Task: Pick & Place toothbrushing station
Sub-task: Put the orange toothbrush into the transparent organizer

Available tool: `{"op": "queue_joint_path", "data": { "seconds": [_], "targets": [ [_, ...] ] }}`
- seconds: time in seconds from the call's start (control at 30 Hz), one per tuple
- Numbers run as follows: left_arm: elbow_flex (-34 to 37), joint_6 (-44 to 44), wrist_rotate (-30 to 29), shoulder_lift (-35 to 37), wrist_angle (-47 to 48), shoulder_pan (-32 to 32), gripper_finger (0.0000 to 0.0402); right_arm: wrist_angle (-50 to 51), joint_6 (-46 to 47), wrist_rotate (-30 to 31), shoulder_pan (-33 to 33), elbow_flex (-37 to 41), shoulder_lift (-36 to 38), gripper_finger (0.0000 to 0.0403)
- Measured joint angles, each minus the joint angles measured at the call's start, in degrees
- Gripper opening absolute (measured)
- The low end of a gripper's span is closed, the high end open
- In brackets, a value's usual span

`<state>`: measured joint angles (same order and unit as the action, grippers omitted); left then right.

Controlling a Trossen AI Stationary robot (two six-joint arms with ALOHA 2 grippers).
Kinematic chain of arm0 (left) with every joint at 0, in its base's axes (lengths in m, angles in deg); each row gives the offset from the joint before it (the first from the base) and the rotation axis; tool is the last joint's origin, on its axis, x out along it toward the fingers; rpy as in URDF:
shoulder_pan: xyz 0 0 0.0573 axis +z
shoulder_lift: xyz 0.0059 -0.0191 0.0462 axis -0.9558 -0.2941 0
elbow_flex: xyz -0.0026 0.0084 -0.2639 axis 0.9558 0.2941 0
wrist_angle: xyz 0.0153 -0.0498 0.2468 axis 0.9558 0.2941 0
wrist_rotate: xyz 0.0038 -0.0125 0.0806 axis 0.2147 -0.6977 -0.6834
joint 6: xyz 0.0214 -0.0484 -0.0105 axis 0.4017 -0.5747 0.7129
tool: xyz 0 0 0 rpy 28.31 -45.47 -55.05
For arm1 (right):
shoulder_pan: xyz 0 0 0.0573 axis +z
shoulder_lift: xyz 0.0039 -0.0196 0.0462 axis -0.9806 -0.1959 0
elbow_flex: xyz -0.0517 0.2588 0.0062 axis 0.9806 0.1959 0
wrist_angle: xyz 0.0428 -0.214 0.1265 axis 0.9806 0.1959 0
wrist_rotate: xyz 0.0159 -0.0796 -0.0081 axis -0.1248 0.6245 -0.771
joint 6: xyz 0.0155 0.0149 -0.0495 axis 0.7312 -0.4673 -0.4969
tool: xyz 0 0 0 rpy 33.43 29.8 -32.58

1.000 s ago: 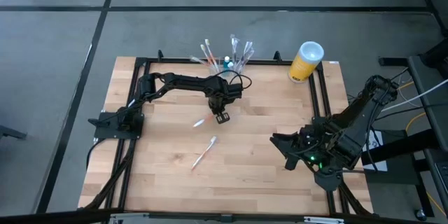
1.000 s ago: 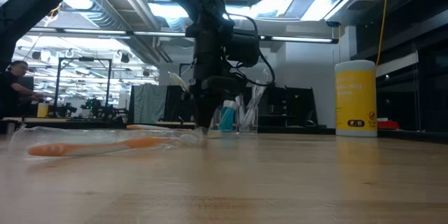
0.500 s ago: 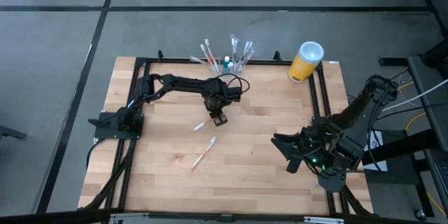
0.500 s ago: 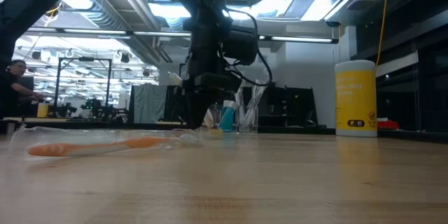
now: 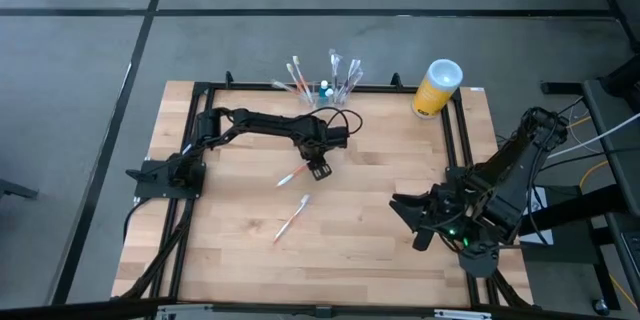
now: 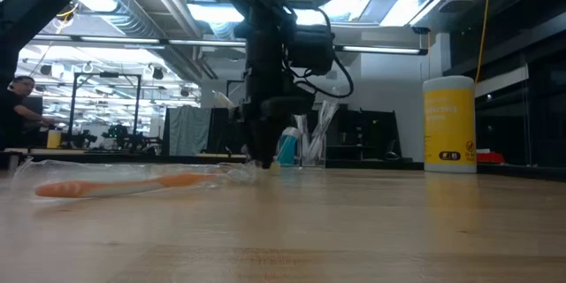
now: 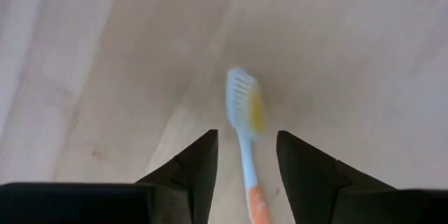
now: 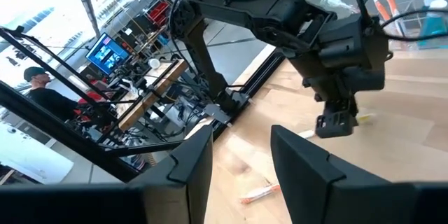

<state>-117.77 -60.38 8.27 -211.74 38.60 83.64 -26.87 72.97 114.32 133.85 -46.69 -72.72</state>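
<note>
Left gripper [image 5: 318, 169] is seen just below the centre of the high view, lowered to the table [image 5: 360, 230], with its jaws parted in the left wrist view and a blue-and-orange toothbrush [image 7: 246, 140] lying loose between them, not clamped. Compared with 1 second ago, the jaws have been spread from a shut position, and the brush [image 5: 292, 176] now rests on the wood just left of the fingers, so a release appears to have been made. That drop is judged to be short of the goal: the toothbrushing station [image 5: 325, 88] is found at the upper centre of the high view, at the table's far edge, already bristling with several brushes. A 2nd toothbrush [image 5: 291, 217] is seen lower down, apart from the 1st. Right gripper [image 5: 412, 222] is parked at the lower right, jaws held apart and empty. A regrasp is probably needed.
</note>
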Motion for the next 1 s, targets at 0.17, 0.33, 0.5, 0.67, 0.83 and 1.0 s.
{"op": "queue_joint_path", "data": {
  "seconds": [0.17,0.33,0.5,0.67,0.83,1.0],
  "targets": [
    [2.12,-1.18,-1.29,0.00,-1.56,0.59,0.0143,-0.10,0.90,0.23,1.07,0.00,0.00,0.0148],
    [5.66,-2.26,-1.18,0.49,-3.34,0.60,0.0143,-0.08,1.35,0.46,1.34,0.00,0.00,0.0148],
    [7.94,-3.18,0.91,0.61,-6.34,0.30,0.0135,-0.10,1.41,0.49,1.34,0.00,0.00,0.0148],
    [8.05,-3.71,1.93,0.59,-7.76,0.39,0.0036,-0.08,1.41,0.49,1.34,0.00,0.00,0.0148],
    [8.42,-4.30,4.11,1.65,-8.70,1.15,0.0006,-0.43,1.41,0.49,1.34,0.00,0.00,0.0148],
    [8.94,-5.60,4.69,7.06,-13.26,1.44,0.0004,-0.75,1.54,1.18,1.34,0.00,-0.83,0.0148]
  ]
}}
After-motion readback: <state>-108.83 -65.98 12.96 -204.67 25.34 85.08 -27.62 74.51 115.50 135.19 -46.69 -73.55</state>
